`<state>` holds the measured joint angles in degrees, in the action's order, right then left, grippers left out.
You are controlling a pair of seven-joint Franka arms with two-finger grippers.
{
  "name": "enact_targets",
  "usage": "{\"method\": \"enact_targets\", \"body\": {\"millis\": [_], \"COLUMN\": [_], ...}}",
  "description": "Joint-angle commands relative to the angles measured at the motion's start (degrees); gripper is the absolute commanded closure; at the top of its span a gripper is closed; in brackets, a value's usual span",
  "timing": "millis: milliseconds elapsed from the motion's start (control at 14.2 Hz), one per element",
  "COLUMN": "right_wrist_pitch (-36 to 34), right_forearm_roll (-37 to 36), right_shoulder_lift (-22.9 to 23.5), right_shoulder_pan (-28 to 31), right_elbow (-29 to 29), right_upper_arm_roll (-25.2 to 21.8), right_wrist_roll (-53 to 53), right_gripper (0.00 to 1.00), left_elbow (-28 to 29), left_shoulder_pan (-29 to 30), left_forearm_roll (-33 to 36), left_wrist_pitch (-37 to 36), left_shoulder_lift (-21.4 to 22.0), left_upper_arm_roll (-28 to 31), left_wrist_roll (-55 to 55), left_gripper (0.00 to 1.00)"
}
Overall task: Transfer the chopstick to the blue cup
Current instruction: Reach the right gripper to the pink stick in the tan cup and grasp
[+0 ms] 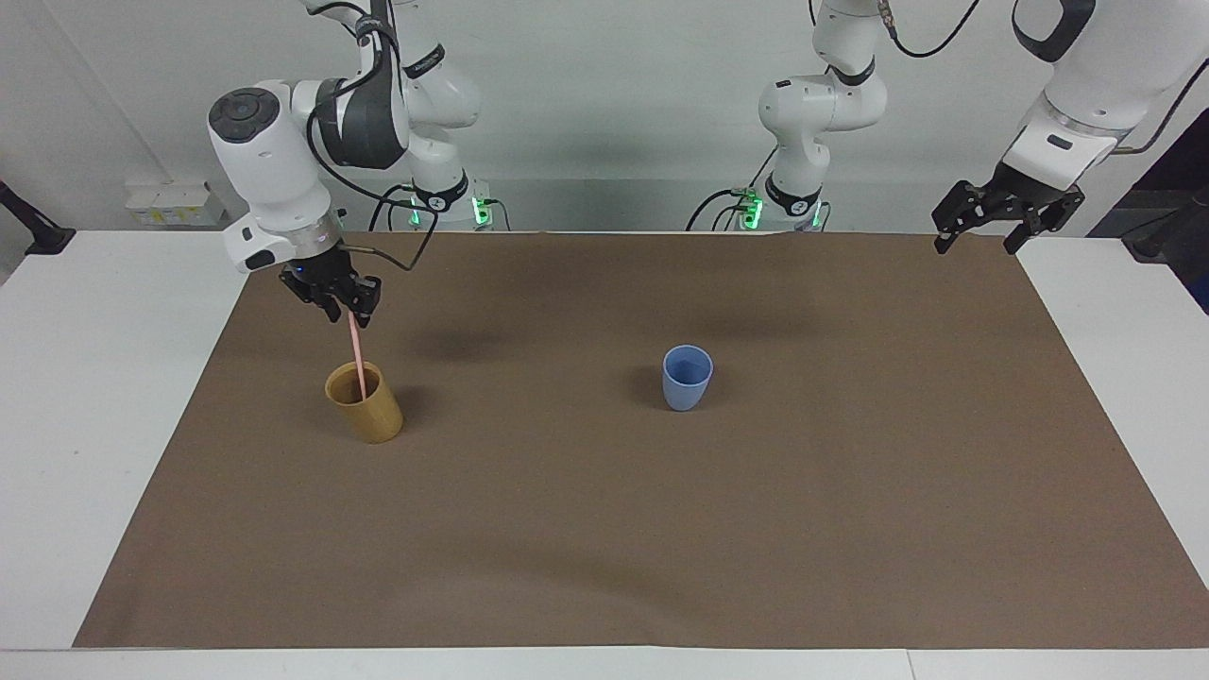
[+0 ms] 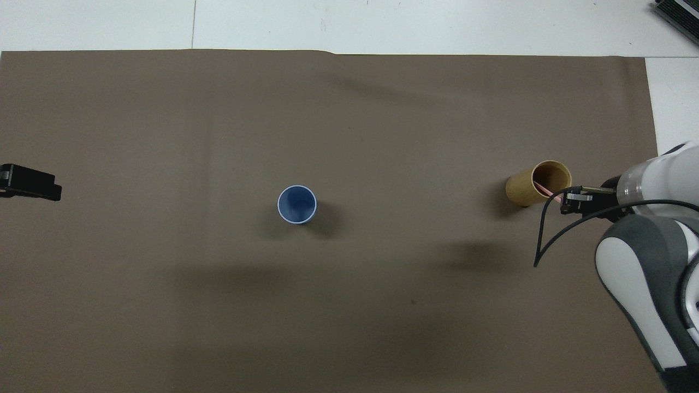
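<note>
- Landmark for all positions: the wooden cup (image 1: pixel 365 402), a tan cylinder on the brown mat (image 1: pixel 604 529) toward the right arm's end of the table.
- The chopstick (image 1: pixel 357 351) stands in the wooden cup, lower end inside, leaning against the rim. Its upper end rises well clear of the rim, tilted toward the robots.
- The right gripper (image 1: pixel 347 310) is directly over the wooden cup at the chopstick's top end. Jaws look drawn in narrow around the tip. Whether they have fully pinched it, I cannot tell.
- The left gripper (image 1: pixel 977 229) waits, well apart from the wooden cup, at the left arm's end of the mat, raised. Jaws spread wide, nothing in them.
- The blue cup (image 1: pixel 687 377) stands upright and empty, well apart from the wooden cup toward the mat's middle.
- Handling judgement: thin, stiff, very light stick with a smooth finish, so likely slippery. It may swing like a pendulum if pinched at the extreme tip.
- Grip site: just below the top end, across the shaft. This keeps the fingers clear of the rim.
- Extraction judgement: lift straight along the stick's axis until the lower end clears the rim. Dragging sideways could tip the light wooden cup.
- The blue cup is shorter and tapered. A long stick dropped in off-centre could topple it.
</note>
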<state>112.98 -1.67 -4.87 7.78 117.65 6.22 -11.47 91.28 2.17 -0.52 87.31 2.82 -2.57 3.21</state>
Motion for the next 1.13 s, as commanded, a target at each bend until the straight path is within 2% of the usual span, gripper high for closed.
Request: {"method": "enact_targets", "body": {"millis": [0, 141, 352, 633, 844, 1056], "right_wrist_pitch": [1.5, 1.5, 1.2, -1.4, -7.1, -15.7], "right_forearm_roll": [0.5, 0.5, 0.5, 0.8, 5.3, 5.4], "right_shoulder_lift": [-1.7, -1.7, -1.5, -0.9, -1.1, -1.2], "right_shoulder_pan": [1.2, 1.1, 0.8, 0.3, 0.3, 0.3], "right_elbow": [2.0, 1.9, 1.1, -3.7, -7.9, -14.3], "right_upper_arm_roll": [0.4, 0.5, 0.5, 0.6, 0.8, 0.9], "right_wrist_roll": [2.2, 2.1, 1.6, 1.5, 1.5, 1.5], "right_gripper": [0.87, 0.99, 1.00, 1.00, 1.00, 1.00], "left_elbow": [-0.6, -0.6, -0.6, -0.6, -0.3, -0.1], "left_shoulder_pan": [0.2, -0.1, -1.9, -3.1, -5.1, -5.6], "left_forearm_roll": [-0.1, -0.1, -0.1, -0.1, -0.1, -0.1], "left_wrist_pitch": [-1.3, -1.5, -2.2, -2.3, -3.0, -3.0], "left_shoulder_lift": [0.4, 0.3, 0.3, 0.2, 0.4, 1.1], "left_upper_arm_roll": [-0.5, -0.3, 0.0, 0.0, 0.0, -0.9], "left_wrist_roll": [0.5, 0.5, 0.3, 0.4, 0.2, -0.3], "left_gripper": [0.00, 0.00, 0.00, 0.00, 0.00, 0.00]}}
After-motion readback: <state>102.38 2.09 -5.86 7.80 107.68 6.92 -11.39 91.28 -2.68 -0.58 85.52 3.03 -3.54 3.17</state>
